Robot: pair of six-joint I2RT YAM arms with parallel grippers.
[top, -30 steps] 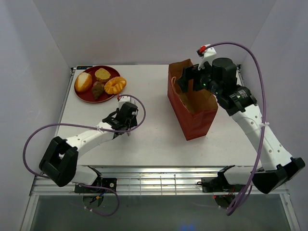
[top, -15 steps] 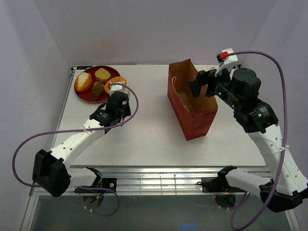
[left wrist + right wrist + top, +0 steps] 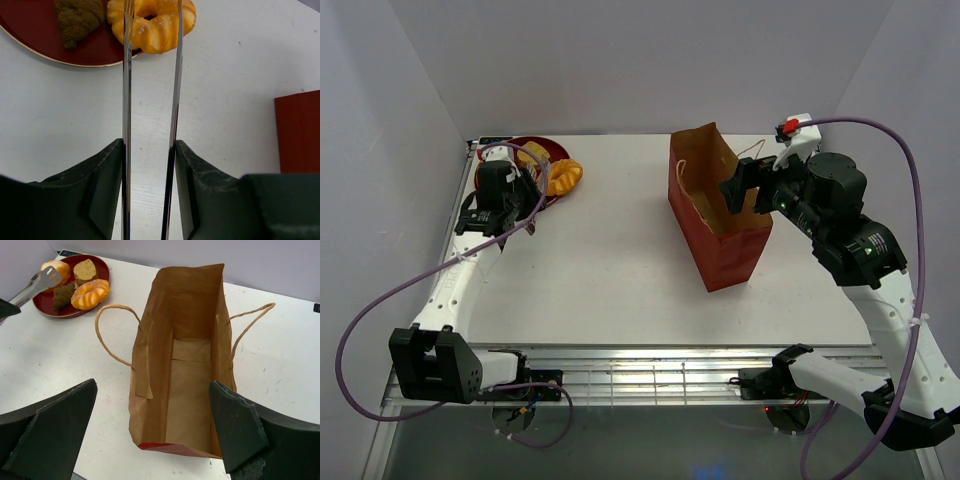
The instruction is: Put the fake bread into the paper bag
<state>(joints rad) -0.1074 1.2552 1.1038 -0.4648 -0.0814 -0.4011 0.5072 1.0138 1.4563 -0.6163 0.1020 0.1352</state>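
Observation:
The paper bag (image 3: 715,235) stands open at centre right; its inside (image 3: 190,375) shows nothing in it. The red plate (image 3: 47,307) at the far left holds the fake bread: golden roll (image 3: 60,267), yellow-brown piece (image 3: 85,270), dark brown piece (image 3: 62,296) and orange ridged bun (image 3: 90,294). My left gripper (image 3: 518,192) is beside the plate, shut on metal tongs (image 3: 126,90). The tong tips are apart and line up with the orange bun (image 3: 152,27) in the left wrist view. My right gripper (image 3: 150,430) is wide open and empty above the bag's near end.
The bag's string handles (image 3: 112,335) hang out on both sides. The left arm's purple cable (image 3: 380,300) loops over the table's left edge. White walls close the table at left, back and right.
My left arm has swung from the middle of the table up and left to the plate. My right gripper has drawn back to the right, from over the bag's mouth.

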